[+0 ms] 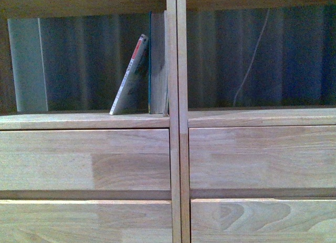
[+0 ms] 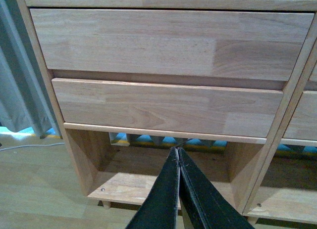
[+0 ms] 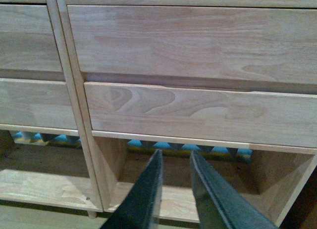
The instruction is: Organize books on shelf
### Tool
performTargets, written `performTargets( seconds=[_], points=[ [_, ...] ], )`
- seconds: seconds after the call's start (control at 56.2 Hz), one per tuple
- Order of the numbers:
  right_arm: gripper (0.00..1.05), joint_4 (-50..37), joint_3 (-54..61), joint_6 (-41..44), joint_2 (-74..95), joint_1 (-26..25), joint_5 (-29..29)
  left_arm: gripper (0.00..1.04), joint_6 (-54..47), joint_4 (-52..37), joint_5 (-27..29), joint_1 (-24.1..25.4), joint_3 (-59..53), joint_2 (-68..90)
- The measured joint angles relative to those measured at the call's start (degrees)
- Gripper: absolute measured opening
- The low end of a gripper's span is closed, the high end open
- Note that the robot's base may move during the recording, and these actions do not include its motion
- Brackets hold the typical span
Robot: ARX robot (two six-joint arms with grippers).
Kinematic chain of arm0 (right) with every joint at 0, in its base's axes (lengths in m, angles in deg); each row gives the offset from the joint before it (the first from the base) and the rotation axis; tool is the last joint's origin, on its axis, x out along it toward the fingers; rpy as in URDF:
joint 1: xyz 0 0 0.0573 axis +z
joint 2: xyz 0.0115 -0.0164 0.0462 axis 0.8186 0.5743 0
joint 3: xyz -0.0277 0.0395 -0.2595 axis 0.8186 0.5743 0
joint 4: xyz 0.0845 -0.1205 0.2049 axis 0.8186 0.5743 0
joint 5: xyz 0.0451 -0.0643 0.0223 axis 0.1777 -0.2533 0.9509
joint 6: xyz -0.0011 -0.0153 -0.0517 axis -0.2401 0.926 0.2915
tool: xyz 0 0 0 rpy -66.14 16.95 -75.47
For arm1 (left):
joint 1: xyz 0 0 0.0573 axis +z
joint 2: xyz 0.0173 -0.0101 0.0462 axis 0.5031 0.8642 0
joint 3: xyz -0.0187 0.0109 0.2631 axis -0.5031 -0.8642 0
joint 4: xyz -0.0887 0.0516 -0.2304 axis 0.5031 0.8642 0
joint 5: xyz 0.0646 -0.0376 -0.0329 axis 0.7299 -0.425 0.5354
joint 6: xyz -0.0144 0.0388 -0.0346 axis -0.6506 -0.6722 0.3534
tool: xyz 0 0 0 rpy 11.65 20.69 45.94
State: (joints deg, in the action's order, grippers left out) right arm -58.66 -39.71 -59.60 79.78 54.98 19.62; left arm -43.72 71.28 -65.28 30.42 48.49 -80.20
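Observation:
In the front view two books stand in the left bay of the pale wood shelf (image 1: pixel 84 120). A slim white-spined softcover (image 1: pixel 129 78) with red and dark print leans rightward against a taller tan book (image 1: pixel 157 64) with a teal edge, which stands upright against the centre divider (image 1: pixel 177 64). Neither gripper shows in the front view. My left gripper (image 2: pixel 178 151) is shut and empty, pointing at the low open compartment under the left bay's drawers (image 2: pixel 163 108). My right gripper (image 3: pixel 176 154) is open and empty, facing the low compartment under the right bay's drawers (image 3: pixel 198 113).
The right bay's upper compartment (image 1: pixel 257 59) holds no books; a thin pale cable (image 1: pixel 252 59) hangs behind it. A grey curtain (image 2: pixel 17 90) hangs beside the shelf, above a light wood floor (image 2: pixel 34 184). Blue and yellow shapes (image 3: pixel 173 146) show behind the low compartments.

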Motion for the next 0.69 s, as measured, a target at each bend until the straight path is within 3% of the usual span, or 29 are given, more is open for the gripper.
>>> performTargets(
  seconds=[0.071, 0.695],
  points=[
    [0.02, 0.0, 0.0, 0.1, 0.0, 0.0, 0.0, 0.03, 0.0, -0.1, 0.0, 0.0, -0.7, -0.5],
    [0.03, 0.0, 0.0, -0.1, 0.0, 0.0, 0.0, 0.03, 0.0, -0.8, 0.0, 0.0, -5.3, -4.8]
  ],
)
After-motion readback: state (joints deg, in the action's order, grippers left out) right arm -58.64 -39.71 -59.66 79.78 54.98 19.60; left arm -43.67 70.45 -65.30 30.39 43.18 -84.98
